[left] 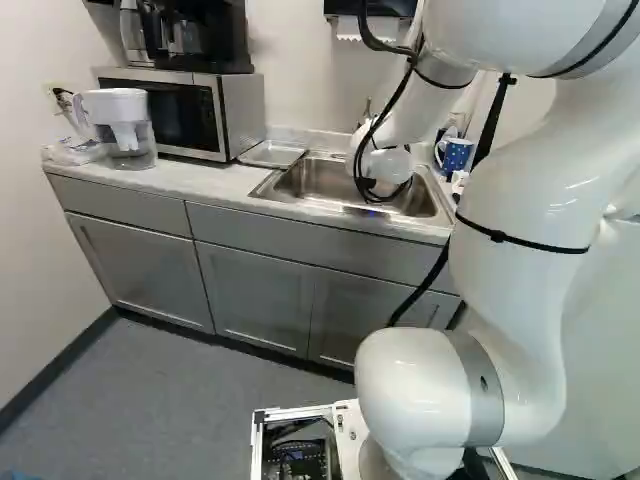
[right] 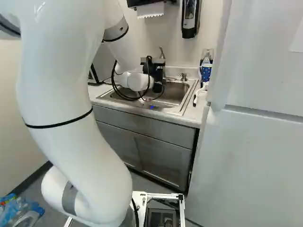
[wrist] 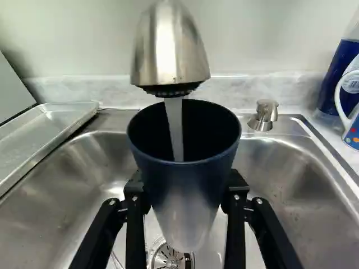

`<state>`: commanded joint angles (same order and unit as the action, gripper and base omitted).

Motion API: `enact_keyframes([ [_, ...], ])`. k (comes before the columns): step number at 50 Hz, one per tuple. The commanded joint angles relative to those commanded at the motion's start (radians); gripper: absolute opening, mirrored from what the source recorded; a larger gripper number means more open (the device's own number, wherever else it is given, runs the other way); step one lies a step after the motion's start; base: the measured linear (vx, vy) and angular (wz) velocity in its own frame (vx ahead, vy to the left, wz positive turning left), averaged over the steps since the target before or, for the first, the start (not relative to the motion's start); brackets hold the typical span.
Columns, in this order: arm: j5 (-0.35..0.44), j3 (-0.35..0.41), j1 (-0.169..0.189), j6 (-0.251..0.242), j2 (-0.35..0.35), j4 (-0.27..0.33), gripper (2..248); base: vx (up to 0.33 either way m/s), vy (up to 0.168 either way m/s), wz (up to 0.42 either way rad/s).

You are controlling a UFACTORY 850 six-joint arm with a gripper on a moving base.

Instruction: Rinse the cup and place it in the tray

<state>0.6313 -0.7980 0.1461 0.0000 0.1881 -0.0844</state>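
The gripper [wrist: 187, 189] clasps the cup [wrist: 184, 182] over the sink [wrist: 50, 193], mouth up beneath the faucet [wrist: 170, 47] at its twelve o'clock, where running water [wrist: 175, 128] could fill it and spill if carried unemptied to the tray [wrist: 46, 137] at ten o'clock.

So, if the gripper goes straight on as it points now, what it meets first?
The cup in the gripper would lead, probably to the sink's back rim or the backsplash; depth is unclear, and the cup hides part of the way.
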Motion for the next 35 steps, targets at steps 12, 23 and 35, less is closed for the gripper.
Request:
enact_keyframes([
  [12,0.000,0.000,0.000,0.000,0.000,0.000,125,0.000,0.000,0.000],
  [23,0.000,0.000,0.000,0.000,0.000,0.000,125,0.000,0.000,0.000],
  [35,0.000,0.000,0.000,0.000,0.000,0.000,125,0.000,0.000,0.000],
])
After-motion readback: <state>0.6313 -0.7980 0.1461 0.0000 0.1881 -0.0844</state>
